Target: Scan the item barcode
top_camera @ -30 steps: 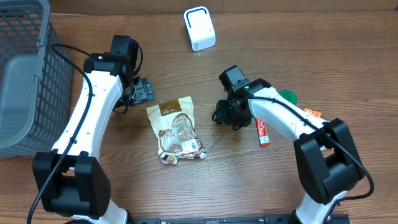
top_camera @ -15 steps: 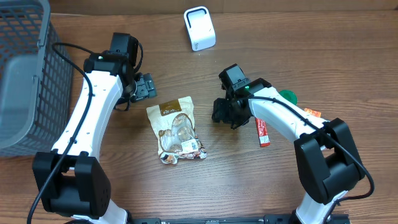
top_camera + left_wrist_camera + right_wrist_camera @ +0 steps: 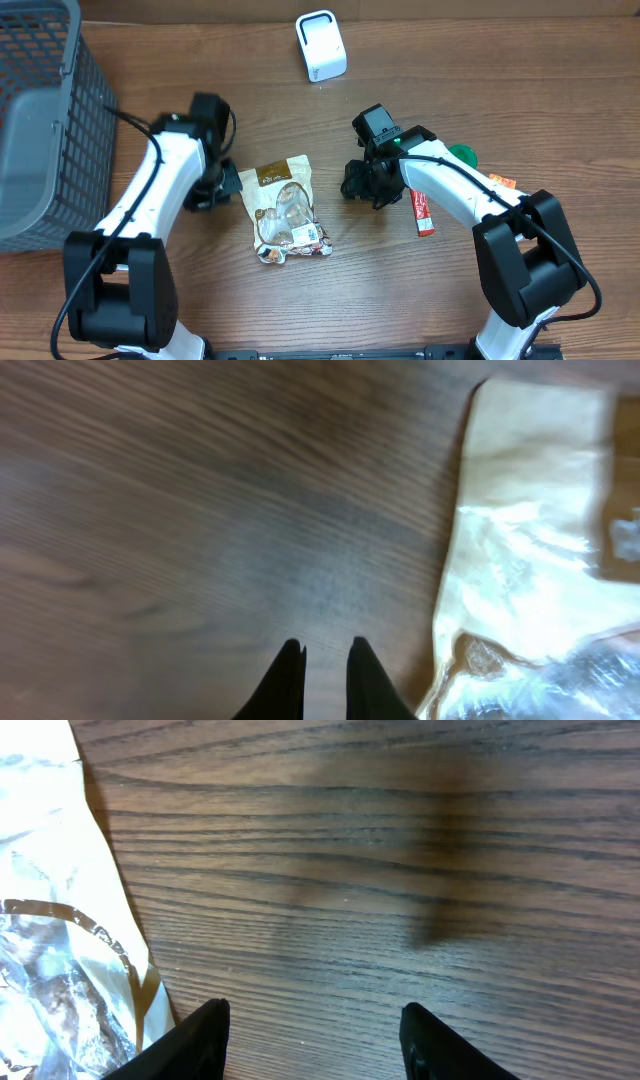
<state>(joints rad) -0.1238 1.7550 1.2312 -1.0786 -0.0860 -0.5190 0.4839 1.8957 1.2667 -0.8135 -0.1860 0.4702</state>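
The item is a crinkled snack bag [image 3: 285, 210] with a tan top and clear window, lying flat mid-table; a white label [image 3: 312, 235] shows near its front end. The white scanner [image 3: 320, 45] stands at the back. My left gripper [image 3: 226, 185] hovers just left of the bag's tan end, shut with nothing in it; the left wrist view shows its tips [image 3: 325, 650] close together over bare wood, the bag [image 3: 540, 540] to the right. My right gripper [image 3: 355, 180] is open to the bag's right; in the right wrist view its fingers [image 3: 315, 1020] straddle bare wood beside the bag [image 3: 60, 950].
A grey plastic basket [image 3: 40, 120] fills the far left. By the right arm lie a red packet [image 3: 423, 212], a green object [image 3: 462, 155] and an orange item [image 3: 503, 182].
My left arm has swung from behind the bag to its left side, and its gripper has gone from open to shut. The right arm has barely moved.
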